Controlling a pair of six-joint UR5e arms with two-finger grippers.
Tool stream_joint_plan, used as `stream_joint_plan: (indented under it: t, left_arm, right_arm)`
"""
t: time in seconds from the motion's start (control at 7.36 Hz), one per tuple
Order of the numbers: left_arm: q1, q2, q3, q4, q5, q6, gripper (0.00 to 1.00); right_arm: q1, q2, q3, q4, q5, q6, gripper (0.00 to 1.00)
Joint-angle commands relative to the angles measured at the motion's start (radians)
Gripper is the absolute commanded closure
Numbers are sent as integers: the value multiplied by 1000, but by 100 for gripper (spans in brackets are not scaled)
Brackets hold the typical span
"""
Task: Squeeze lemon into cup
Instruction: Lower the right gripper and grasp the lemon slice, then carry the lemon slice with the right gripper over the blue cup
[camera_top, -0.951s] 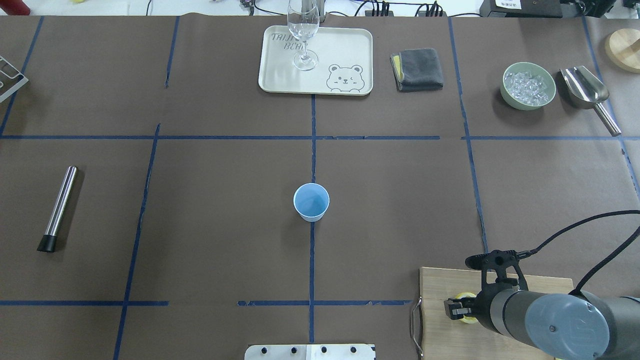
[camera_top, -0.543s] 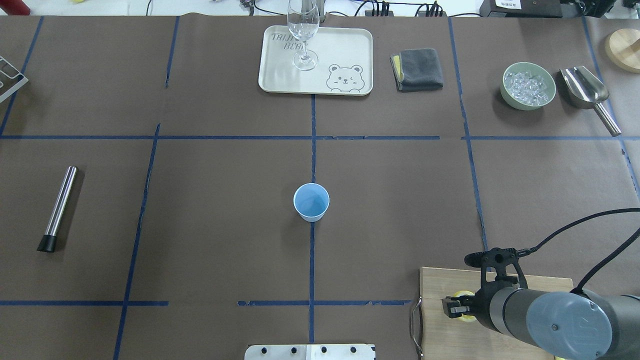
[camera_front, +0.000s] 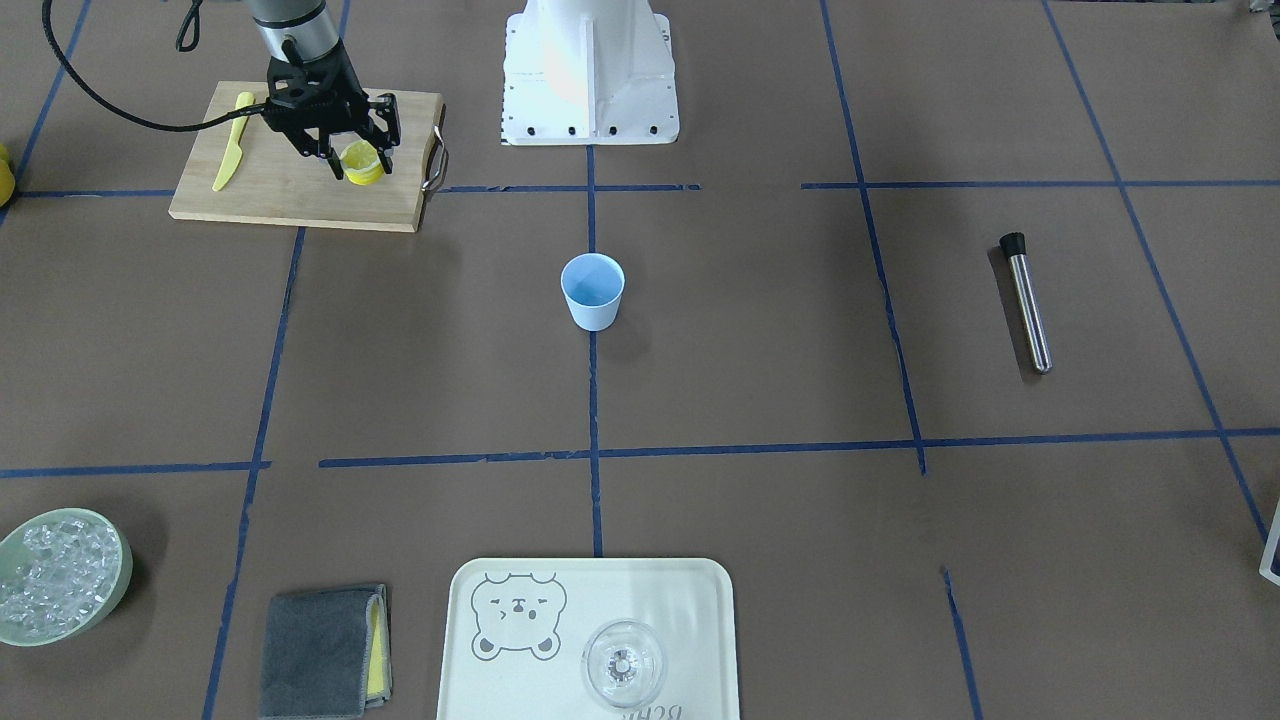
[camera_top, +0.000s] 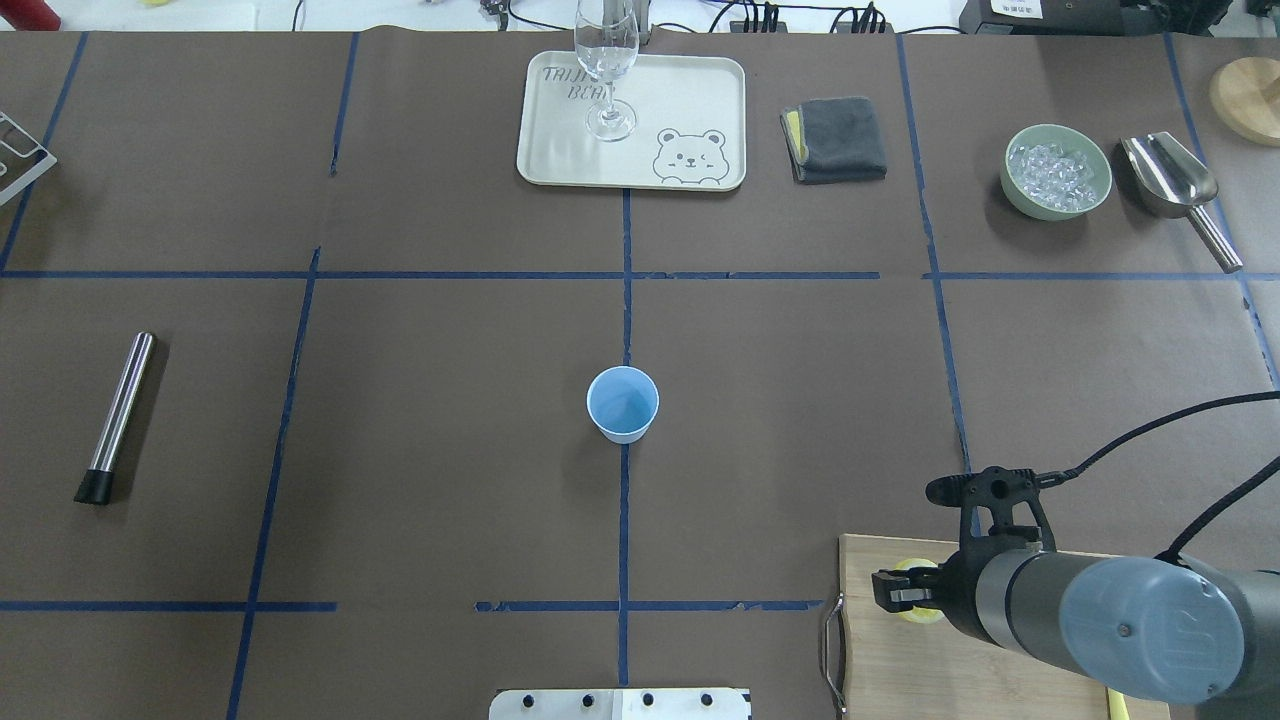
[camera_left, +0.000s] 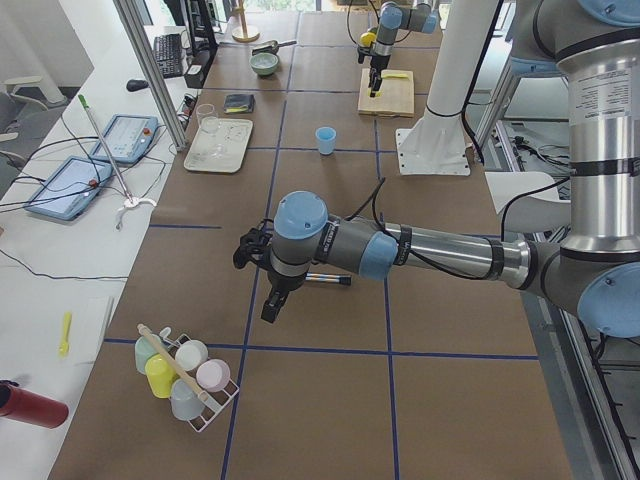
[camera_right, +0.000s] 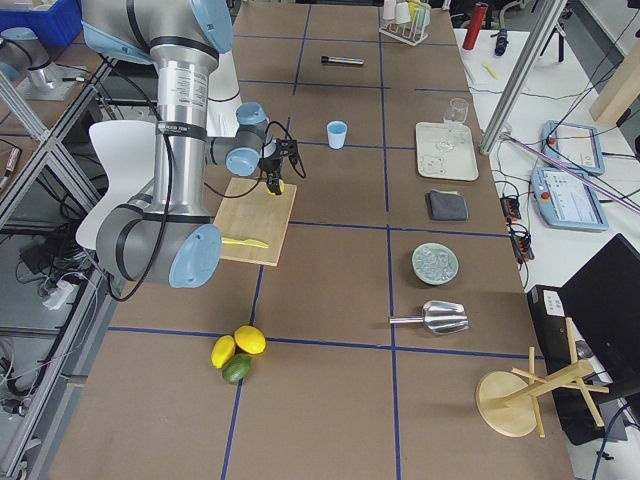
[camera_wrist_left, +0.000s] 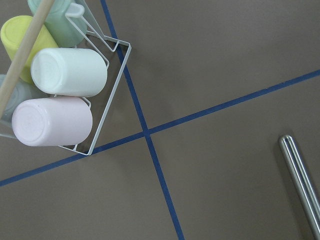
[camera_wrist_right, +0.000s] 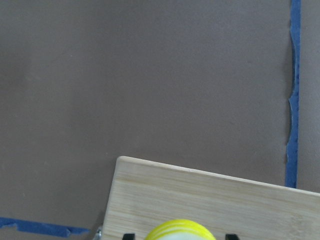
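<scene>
right gripper (camera_front: 359, 166) clamped on lemon (camera_front: 360, 156), over board (camera_front: 290, 200) | left gripper (camera_left: 268, 312): can't tell | next: carry to mid-table cup (camera_front: 592, 288), centre over rim, then squeeze

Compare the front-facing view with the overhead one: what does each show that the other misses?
Front-facing only: the knife lying full length on the cutting board; overhead catches at most a yellow sliver at its bottom edge. Overhead only: the metal scoop beside the bowl of ice, and a wooden disc at the far corner. Both: lemon, cup, tray, glass, cloth, steel rod.
</scene>
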Motion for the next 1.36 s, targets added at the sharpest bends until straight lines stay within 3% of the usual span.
stream_joint_plan:
  t: [0.0,0.14,0.27,0.54,0.81,1.22]
  left_arm:
    - [2,0,5,1,0,0,0]
    - [2,0,8,-1,0,0,0]
    - [2,0,10,1,0,0,0]
    - [2,0,11,1,0,0,0]
    - [3,0,16,1,0,0,0]
    - [3,0,19,1,0,0,0]
  right_arm:
    - [21,208,0,-259,5,0,100]
    - [42,289,-6,-338,12,0,100]
    - [98,374,-12,-433,77,-2,100]
    - [207,603,-99,-602,168,-14,100]
    - [293,749,-222,-613,223,-32,100]
    - [337,972,-469,-596,225,-39,100]
